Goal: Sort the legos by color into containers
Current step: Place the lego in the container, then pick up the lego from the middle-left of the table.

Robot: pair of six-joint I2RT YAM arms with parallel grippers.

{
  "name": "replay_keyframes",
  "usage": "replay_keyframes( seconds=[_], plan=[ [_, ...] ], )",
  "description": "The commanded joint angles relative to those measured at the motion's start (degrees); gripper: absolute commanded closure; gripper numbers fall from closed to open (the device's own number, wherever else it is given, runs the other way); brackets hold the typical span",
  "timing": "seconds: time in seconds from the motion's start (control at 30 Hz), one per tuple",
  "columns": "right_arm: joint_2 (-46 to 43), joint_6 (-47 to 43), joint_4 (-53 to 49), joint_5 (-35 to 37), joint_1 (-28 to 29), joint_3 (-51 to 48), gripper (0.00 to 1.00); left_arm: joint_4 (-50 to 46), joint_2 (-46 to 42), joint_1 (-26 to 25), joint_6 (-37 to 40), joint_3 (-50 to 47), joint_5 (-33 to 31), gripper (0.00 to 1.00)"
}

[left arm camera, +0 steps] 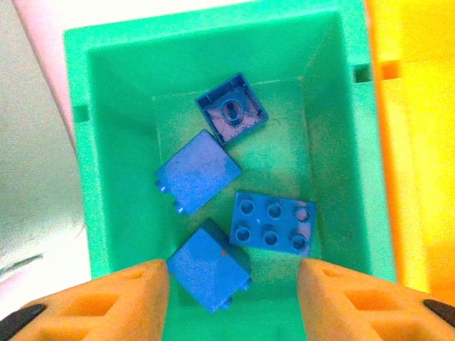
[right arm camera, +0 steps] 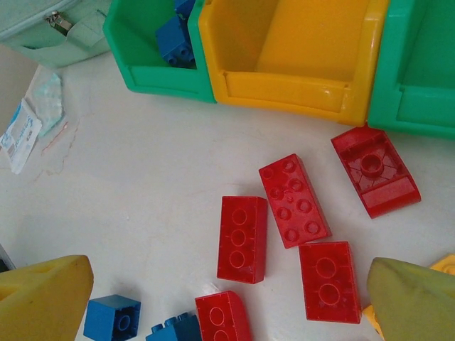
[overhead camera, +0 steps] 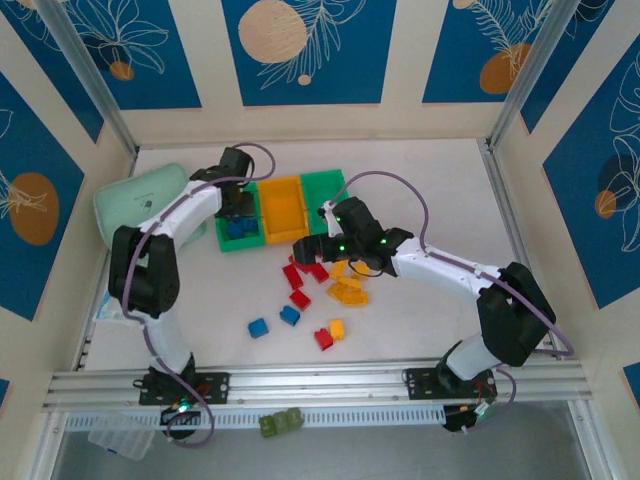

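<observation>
My left gripper hangs open over the left green container, its orange fingers apart. Several blue legos lie loose on that container's floor, one of them below the gap and free of both pads. The orange container and the right green container stand beside it. Above several red legos on the table my right gripper stands wide open and holds nothing. Yellow legos, two blue legos and a red one lie nearer the front.
A mint-green pouch lies left of the containers, against my left arm. An olive-green blocky piece sits on the front rail. A small paper packet lies on the table near the pouch. Walls close in the back and both sides.
</observation>
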Motion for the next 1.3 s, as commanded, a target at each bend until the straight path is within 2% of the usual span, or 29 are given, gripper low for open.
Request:
replay_keyframes(
  seconds=[0.0,0.4,0.77,0.87,0.97,1.27],
  plan=[
    [-1.22,-1.34,-1.24,-1.16,-0.21,0.53,0.01,-1.69,-5.6,0.35,-0.96,-2.98,3.72,0.49],
    [-3.75,-2.32,-6.45,-2.01,1.7,-2.04,0.01,-4.09,-24.43,-3.4,-5.07,-19.95,9.04,0.47],
    [-2.59,-1.14,-6.08,-2.19,8.1,-4.78,0.01,-10.43,-38.88,-10.97,-14.12,-34.34,10.99,0.44],
    [-1.81,-0.64,-4.85,-0.62,10.68,-5.51,0.01,-9.7,-41.3,-13.6,-17.85,-37.83,13.84,0.43],
    [-1.69,-0.15,-2.49,1.23,12.47,-7.02,0.01,-9.74,-42.26,-16.45,-21.49,-40.47,14.12,0.41],
    [-1.29,1.47,2.79,2.85,13.73,-10.67,0.01,-4.26,-42.83,-23.25,-32.39,-47.45,15.73,0.33]
  ],
)
